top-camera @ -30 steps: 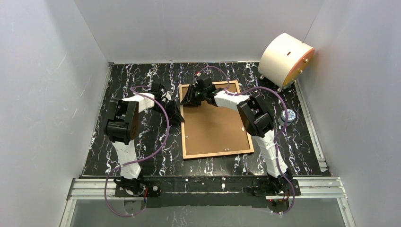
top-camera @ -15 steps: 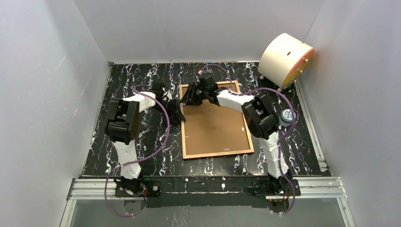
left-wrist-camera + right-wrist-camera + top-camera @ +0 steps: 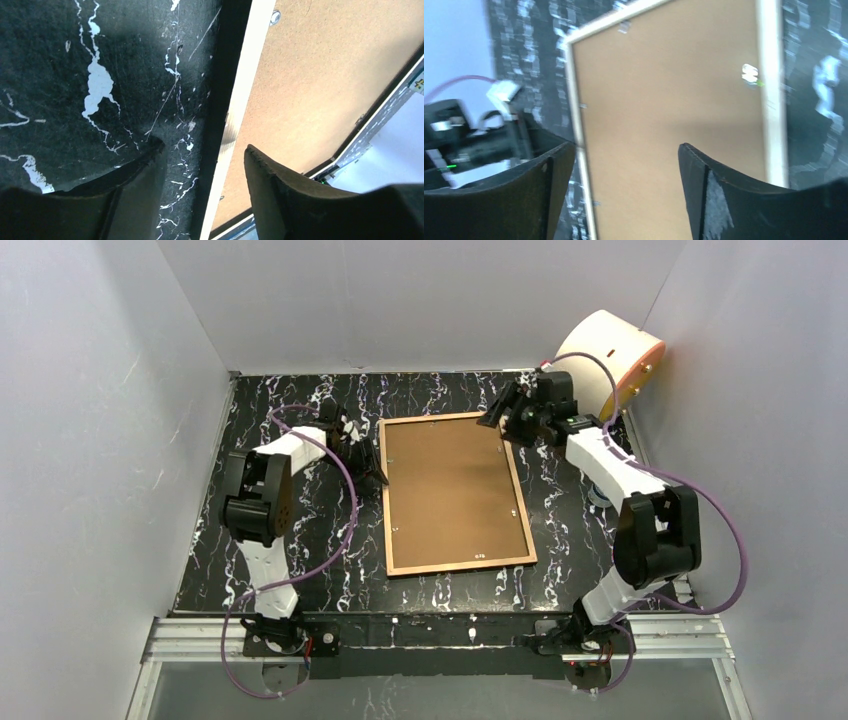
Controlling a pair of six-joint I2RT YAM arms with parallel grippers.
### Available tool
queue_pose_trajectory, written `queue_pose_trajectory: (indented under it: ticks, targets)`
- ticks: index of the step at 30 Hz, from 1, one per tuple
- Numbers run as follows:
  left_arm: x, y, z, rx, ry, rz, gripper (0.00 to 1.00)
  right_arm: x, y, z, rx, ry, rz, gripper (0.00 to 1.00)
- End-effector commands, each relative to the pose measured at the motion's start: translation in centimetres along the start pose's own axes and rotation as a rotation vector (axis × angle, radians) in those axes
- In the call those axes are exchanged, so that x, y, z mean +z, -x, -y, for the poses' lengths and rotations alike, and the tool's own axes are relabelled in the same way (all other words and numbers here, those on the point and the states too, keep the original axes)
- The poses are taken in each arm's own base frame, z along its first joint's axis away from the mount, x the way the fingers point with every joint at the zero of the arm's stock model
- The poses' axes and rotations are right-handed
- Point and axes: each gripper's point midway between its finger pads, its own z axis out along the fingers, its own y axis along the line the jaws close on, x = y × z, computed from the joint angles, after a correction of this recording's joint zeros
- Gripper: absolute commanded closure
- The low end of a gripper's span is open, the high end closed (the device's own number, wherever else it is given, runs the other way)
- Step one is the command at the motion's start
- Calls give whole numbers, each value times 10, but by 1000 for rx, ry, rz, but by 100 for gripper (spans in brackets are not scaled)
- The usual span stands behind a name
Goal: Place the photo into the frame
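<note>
The frame [image 3: 388,502] lies flat on the black marbled table, its back up. A plain brown backing board [image 3: 450,490] fills it inside a light wood rim. The photo is hidden. My left gripper [image 3: 372,468] is open at the frame's left edge. In the left wrist view the gripper [image 3: 202,150] straddles the pale rim [image 3: 242,95] without touching it, one finger [image 3: 145,175] over the table and the other over the board [image 3: 320,75]. My right gripper [image 3: 495,415] is open and empty near the frame's far right corner. The blurred right wrist view has the gripper [image 3: 624,147] above the board [image 3: 664,100].
A cream round drum [image 3: 605,360] with an orange face stands at the back right corner. A small blue and white object [image 3: 598,492] sits by the right arm, partly hidden. White walls close in the table on the left, back and right.
My right arm has swung from the frame's far left part to its far right corner, its jaws opening wide. The left gripper has opened at the frame's left edge. The frame has not moved.
</note>
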Motion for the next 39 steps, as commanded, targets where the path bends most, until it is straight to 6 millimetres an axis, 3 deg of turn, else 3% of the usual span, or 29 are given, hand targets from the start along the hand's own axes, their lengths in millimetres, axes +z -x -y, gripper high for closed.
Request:
queue_pose_trajectory:
  ticks: [1, 4, 9, 13, 18, 26, 31, 39]
  targets:
    - [-21, -11, -12, 27, 78, 29, 40, -27, -51, 73, -60, -253, -179, 11]
    - [-32, -24, -20, 19, 112, 43, 31, -43, -75, 105, -26, -343, -261, 5]
    - [-44, -53, -37, -1, 166, 32, 25, -60, -109, 138, 32, -445, -366, 4]
    - [-40, -70, -32, -5, 100, -11, 24, -74, -120, 145, 33, -478, -384, 4]
    - [-34, -75, -25, -20, 38, -34, 26, -78, -140, 147, 49, -448, -445, 4]
    - [-22, -69, -7, -24, -39, -60, 31, -76, -170, 134, 124, -314, -531, 4]
    - [-11, -61, 0, -19, -67, -77, 33, -75, -177, 109, 130, -124, -520, 4]
    - [0, -25, 11, 9, -75, -42, 34, -75, -186, 78, 84, 104, -523, 11]
